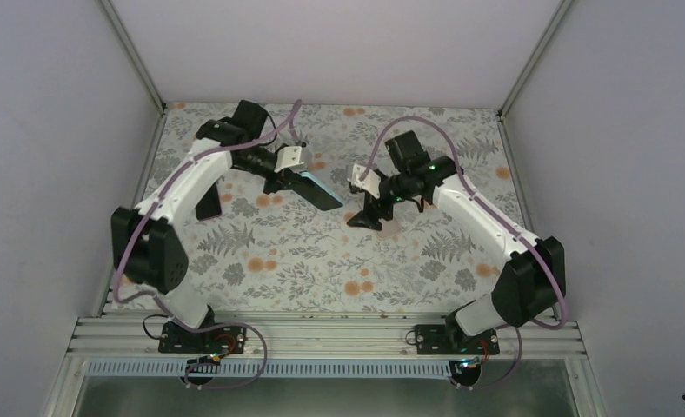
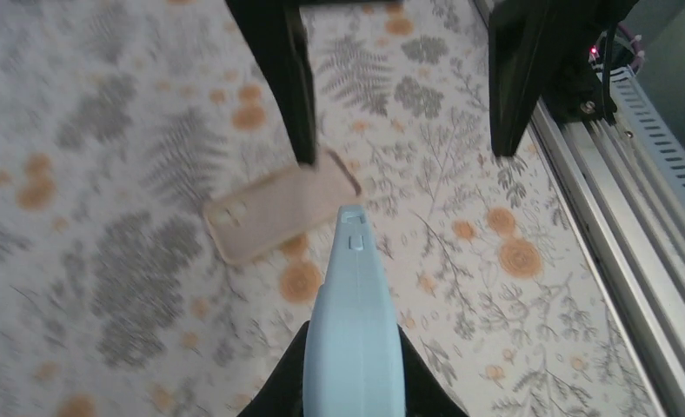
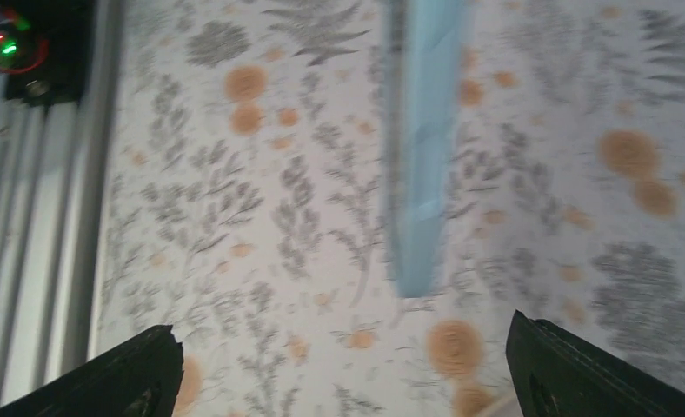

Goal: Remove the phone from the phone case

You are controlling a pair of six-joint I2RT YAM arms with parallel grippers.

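Flat phone (image 2: 354, 330) is still in its light-blue case and clamped in the left tool (image 1: 300, 180). The right tool (image 3: 348, 373) gapes empty over the floral tabletop. Separation is yet to be done.

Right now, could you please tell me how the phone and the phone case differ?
The phone is dark-faced; the phone case is light blue. The phone is gripped off the table by the left end effector; the phone case is still on it. Both share a long, round-cornered outline.
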